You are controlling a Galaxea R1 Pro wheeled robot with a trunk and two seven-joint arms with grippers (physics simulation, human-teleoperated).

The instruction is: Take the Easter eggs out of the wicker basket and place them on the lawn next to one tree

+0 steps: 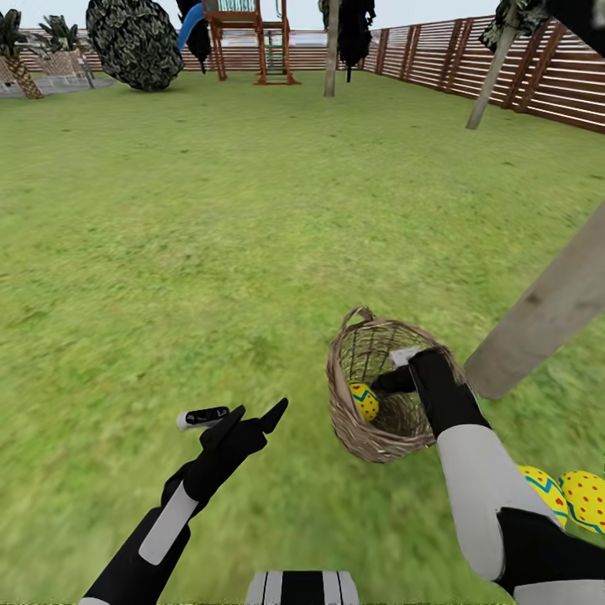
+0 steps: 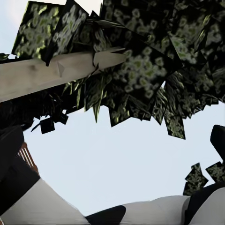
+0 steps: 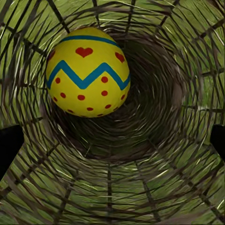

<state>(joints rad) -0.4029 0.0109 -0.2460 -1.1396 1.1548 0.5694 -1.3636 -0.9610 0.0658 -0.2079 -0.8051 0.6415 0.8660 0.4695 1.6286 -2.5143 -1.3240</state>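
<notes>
**One egg left in the basket**

The wicker basket stands upright on the lawn, just beside the pale trunk of a tree. The right gripper reaches into its open mouth. In the right wrist view its two dark fingertips sit at the far edges, wide apart, and hold nothing. One yellow egg with a blue zigzag, red hearts and red dots rests against the woven wall inside, ahead of the fingers and not touching them.

Two more eggs lie on the grass near the same tree, so two look done and one is left. That last egg must come out and go down by the trunk too.

The left gripper hangs over bare grass with its fingers spread and nothing in them. Its camera looks up at the dark leaves and sky.

The right arm covers part of the two eggs, and the picture's edge cuts one off. I cannot tell if they touch each other
</notes>
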